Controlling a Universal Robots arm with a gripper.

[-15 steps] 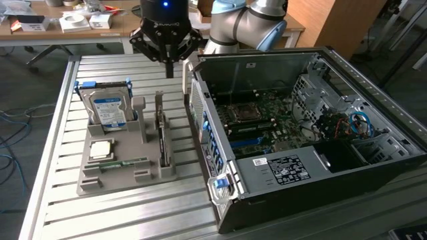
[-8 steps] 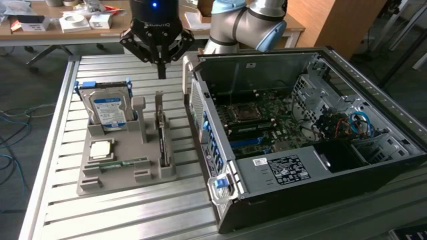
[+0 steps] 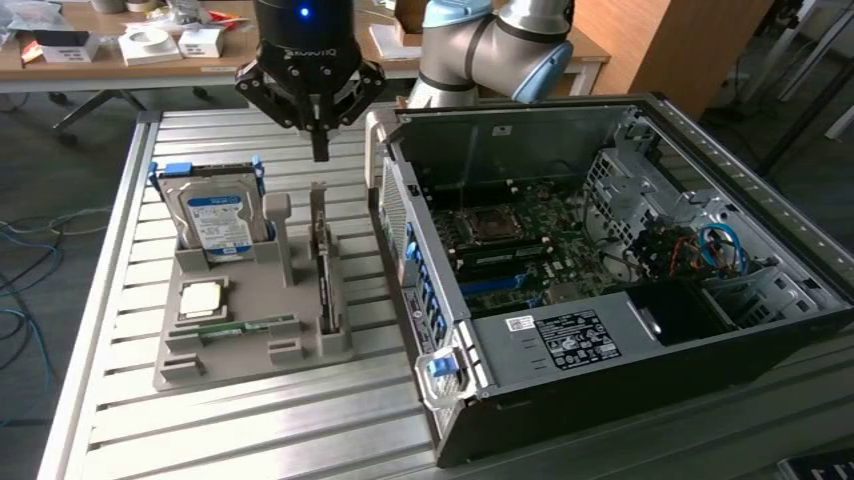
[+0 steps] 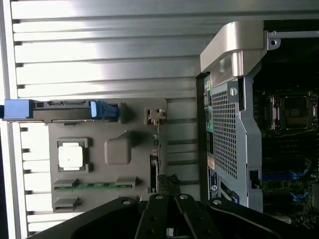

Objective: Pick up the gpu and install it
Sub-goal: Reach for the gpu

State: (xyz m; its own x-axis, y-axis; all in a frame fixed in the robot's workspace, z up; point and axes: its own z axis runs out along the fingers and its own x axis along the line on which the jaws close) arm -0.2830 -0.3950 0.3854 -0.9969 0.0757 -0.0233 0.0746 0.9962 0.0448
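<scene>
Your tool (image 3: 320,150) hangs above one side of the grey parts holder (image 3: 240,355). Its fingers point straight down and look pressed together, with nothing between them. It touches nothing.

The gpu (image 3: 323,268) is not yet picked up. It stands on its long edge in a narrow slot of the holder, on the side nearest the open computer case (image 3: 627,330). Standing like that, its thin top edge is free for a grip from above, and the tool is lined up roughly over that slot. In the wrist view the card shows edge-on just past the tool's knuckles.

The holder keeps each part in its own seat:
- The hard drive (image 3: 220,220), with its blue label, is upright in a cradle at the exterior view's left.
- A processor chip (image 3: 200,298) lies flat in front of it.
- The green memory stick (image 3: 247,326) stands on its long edge just beside that.

The case lies on its side on the slatted metal surface (image 3: 200,430), just beside the holder. Its panel is off, so the motherboard (image 3: 521,240) faces up and its slots can be reached from above.
</scene>
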